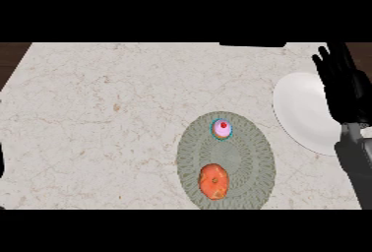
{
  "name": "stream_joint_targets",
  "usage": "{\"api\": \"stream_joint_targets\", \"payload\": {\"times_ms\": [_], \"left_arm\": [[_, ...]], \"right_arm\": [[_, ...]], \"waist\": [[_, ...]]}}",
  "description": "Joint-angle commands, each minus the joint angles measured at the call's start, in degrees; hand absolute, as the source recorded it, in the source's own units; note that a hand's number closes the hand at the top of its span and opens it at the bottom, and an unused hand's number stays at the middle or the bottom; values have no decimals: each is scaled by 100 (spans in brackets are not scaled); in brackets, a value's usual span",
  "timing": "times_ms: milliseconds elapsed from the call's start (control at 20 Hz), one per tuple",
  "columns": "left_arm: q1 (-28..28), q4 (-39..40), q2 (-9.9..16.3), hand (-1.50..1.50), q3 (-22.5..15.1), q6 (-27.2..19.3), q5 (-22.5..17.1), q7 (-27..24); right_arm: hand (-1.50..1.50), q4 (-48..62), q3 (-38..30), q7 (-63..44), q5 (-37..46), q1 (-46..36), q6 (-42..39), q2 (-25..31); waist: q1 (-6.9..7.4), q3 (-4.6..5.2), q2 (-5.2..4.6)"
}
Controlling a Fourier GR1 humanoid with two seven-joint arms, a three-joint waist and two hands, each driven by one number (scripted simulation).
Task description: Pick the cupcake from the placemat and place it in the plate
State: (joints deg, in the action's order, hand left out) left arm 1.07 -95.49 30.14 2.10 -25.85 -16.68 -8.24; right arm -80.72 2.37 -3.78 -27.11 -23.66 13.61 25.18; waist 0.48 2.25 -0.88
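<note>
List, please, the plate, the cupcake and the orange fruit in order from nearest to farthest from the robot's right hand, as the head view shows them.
Measured from the right hand, open at the view's right edge:
1. The white plate, partly under the hand, at the right.
2. The cupcake, on the far end of the round placemat, toward the middle.
3. The orange fruit, on the placemat's near end, lowest in the view.

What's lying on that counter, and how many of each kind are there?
Cupcake: 1, on the placemat's far end
Orange fruit: 1, on the placemat's near end
Placemat: 1
Plate: 1, white, right of the placemat
Total: 4 things
</note>
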Motion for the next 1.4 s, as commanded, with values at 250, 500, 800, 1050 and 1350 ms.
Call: {"api": "stream_joint_targets", "payload": {"times_ms": [250,500,800,1050,1350], "left_arm": [[-629,744,62,0,-1150,907,17,1461],[-354,1080,-272,0,-1141,1120,-286,1200],[-817,1375,-506,0,-1317,1185,15,1395],[-1225,1434,-659,0,-1289,1110,132,1692],[-1033,1848,-762,0,-1077,1514,196,1265]], "right_arm": [[150,-108,639,825,860,407,493,-688],[-150,230,374,1807,1956,1267,2404,-951],[-150,513,1615,2239,3103,1952,2549,-1357],[-150,-66,2108,675,3859,2166,2413,-712],[-150,-811,2397,-1308,4951,1637,2090,-650]], "waist": [[-228,-230,62],[-420,-235,45],[-76,-222,86],[-107,-216,99],[-61,-216,95]]}}
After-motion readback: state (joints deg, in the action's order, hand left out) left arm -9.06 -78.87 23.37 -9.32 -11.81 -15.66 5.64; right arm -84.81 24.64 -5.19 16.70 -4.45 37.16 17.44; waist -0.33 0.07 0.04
